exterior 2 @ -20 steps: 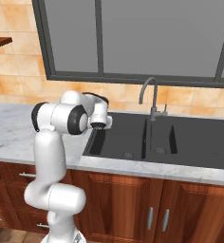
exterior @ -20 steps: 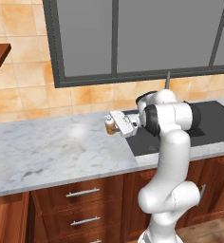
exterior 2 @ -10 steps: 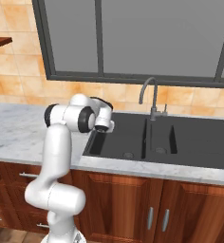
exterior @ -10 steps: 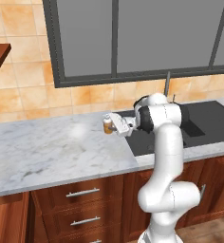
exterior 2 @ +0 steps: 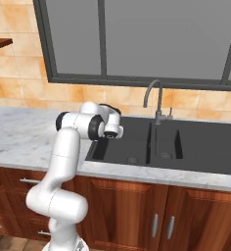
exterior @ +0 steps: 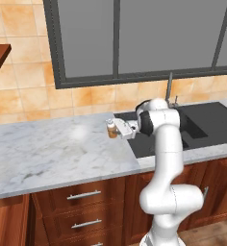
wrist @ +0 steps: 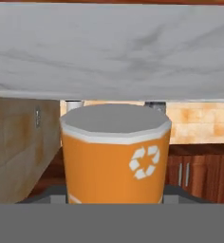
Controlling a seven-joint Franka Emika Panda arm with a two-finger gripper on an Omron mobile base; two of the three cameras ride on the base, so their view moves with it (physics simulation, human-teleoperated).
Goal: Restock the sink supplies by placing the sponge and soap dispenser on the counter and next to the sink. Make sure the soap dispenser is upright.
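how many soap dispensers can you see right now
1. The soap dispenser is held in the gripper over the counter, just left of the sink; the hand view shows its orange body up close. Others may be out of frame.

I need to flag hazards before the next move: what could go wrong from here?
1. The tool holds the soap dispenser upright near the sink edge; released so, it could still tip over.
2. It hangs above the counter beside the basin; a slip might roll it in.
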